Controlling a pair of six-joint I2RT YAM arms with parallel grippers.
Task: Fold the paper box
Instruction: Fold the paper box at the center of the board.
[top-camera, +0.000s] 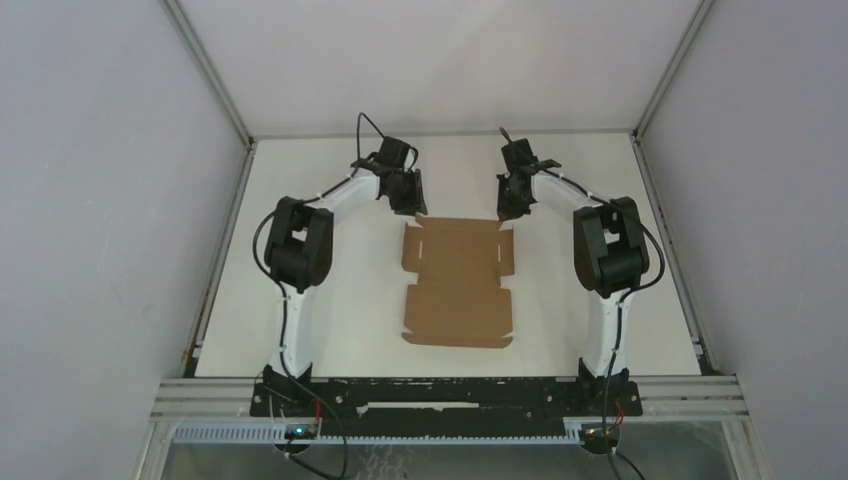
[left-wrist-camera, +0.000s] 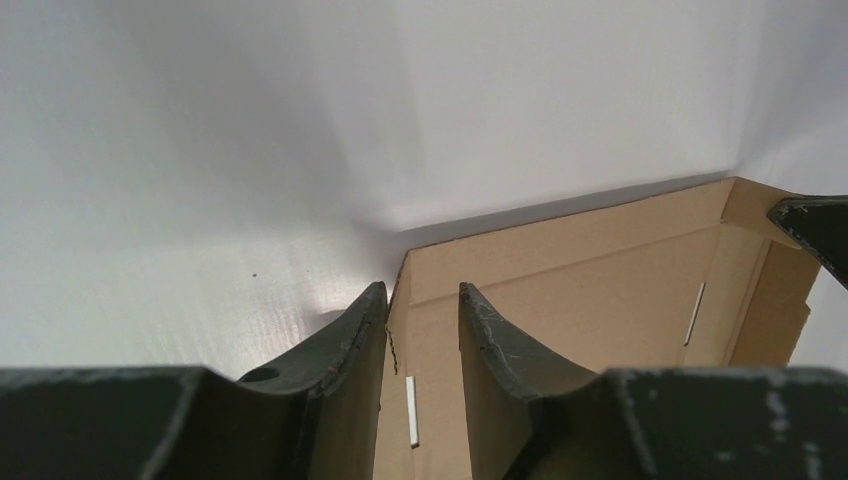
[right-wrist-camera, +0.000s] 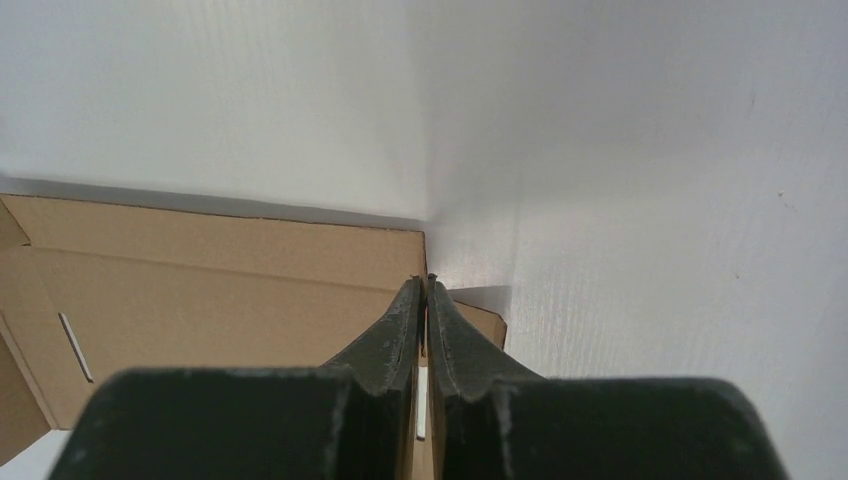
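The paper box (top-camera: 457, 300) is a flat brown die-cut sheet with flaps and slits, lying in the middle of the white table. My left gripper (top-camera: 412, 200) is at its far left corner. In the left wrist view the jaws (left-wrist-camera: 420, 292) stand apart, and the sheet's (left-wrist-camera: 600, 290) left edge runs between them close to the left finger. My right gripper (top-camera: 507, 208) is at the far right corner. Its fingers (right-wrist-camera: 425, 280) are pressed almost together over the edge of the sheet (right-wrist-camera: 200, 290). I cannot tell whether cardboard is pinched between them.
White walls (top-camera: 440, 60) enclose the table on three sides, close behind both grippers. Aluminium rails (top-camera: 450, 385) run along the near edge by the arm bases. A tip of the right gripper (left-wrist-camera: 815, 230) shows in the left wrist view.
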